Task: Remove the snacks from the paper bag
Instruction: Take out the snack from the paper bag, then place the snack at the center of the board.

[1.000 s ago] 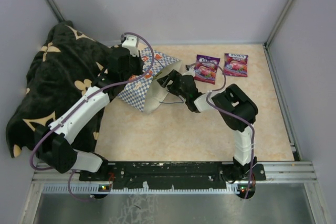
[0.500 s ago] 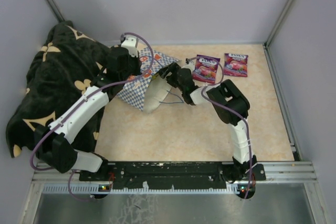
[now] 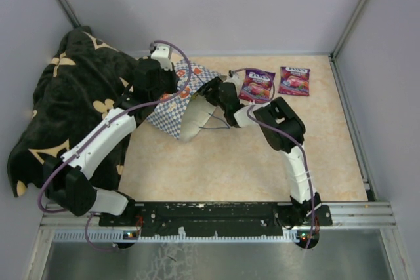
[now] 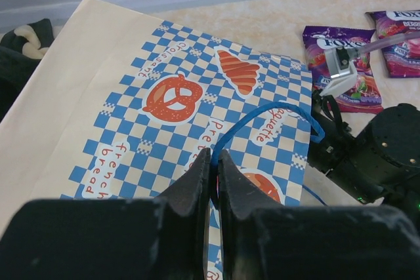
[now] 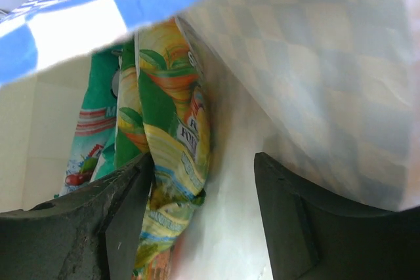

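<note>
The paper bag [image 3: 172,111], blue-and-white checkered, lies on its side with its mouth toward the right. My left gripper [image 4: 214,155] is shut on its blue cord handle [image 4: 262,111]. My right gripper [image 3: 210,91] reaches into the bag's mouth. Inside, its jaws [image 5: 203,168] stand apart, with a green-yellow snack packet [image 5: 172,129] lying against the left finger and a teal packet [image 5: 92,129] behind it. Two purple snack packets [image 3: 257,86] [image 3: 294,80] lie on the table right of the bag, also visible in the left wrist view [image 4: 341,67].
A black blanket with cream motifs [image 3: 65,103] is heaped at the left, under and behind the left arm. Grey walls and metal frame posts [image 3: 357,11] close in the table at the back and sides.
My right gripper has pushed toward the back of the table, deeper into the bag's mouth, and its jaws have narrowed. The left gripper keeps its hold on the handle and has not moved.
</note>
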